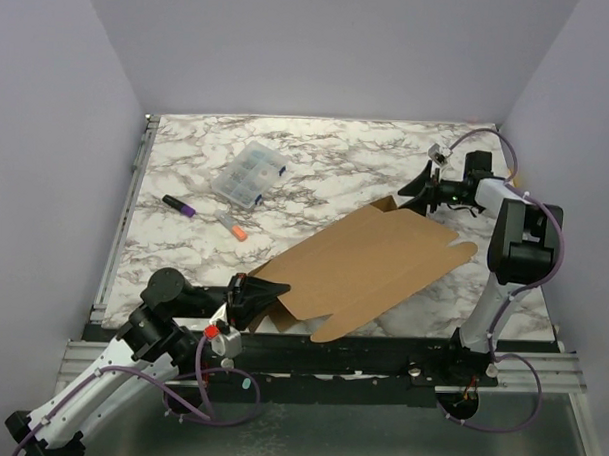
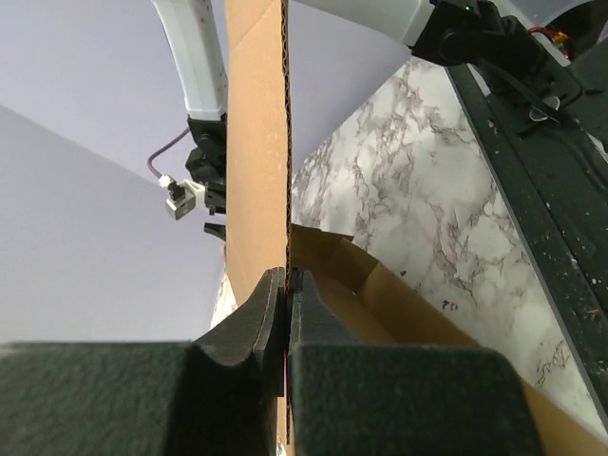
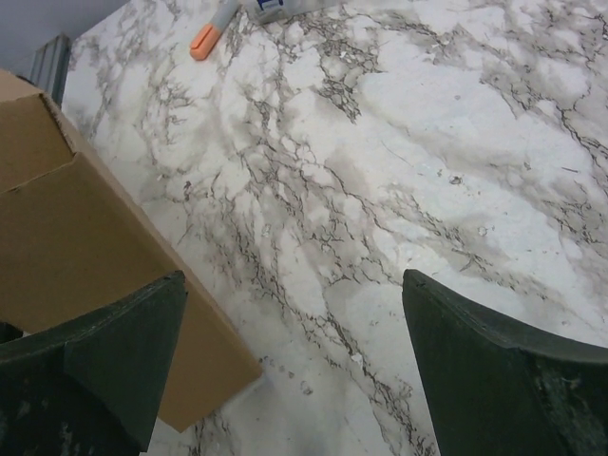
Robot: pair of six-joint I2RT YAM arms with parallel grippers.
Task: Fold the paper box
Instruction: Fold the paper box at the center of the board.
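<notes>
Flanking the paper box (image 1: 368, 270): left claw (image 2: 287, 285) clamping its edge, right claw (image 3: 294, 285) spread; markers (image 1: 231, 225), case (image 1: 248, 173) beyond.

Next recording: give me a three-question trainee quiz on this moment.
1. True or false: the left gripper is shut on an edge of the paper box.
2. Pick one: the right gripper is (a) open and empty, (b) shut on the box, (c) shut and empty.
3. What colour is the cap of the marker nearest the box?

Key: 1 true; 2 a; 3 orange.
</notes>
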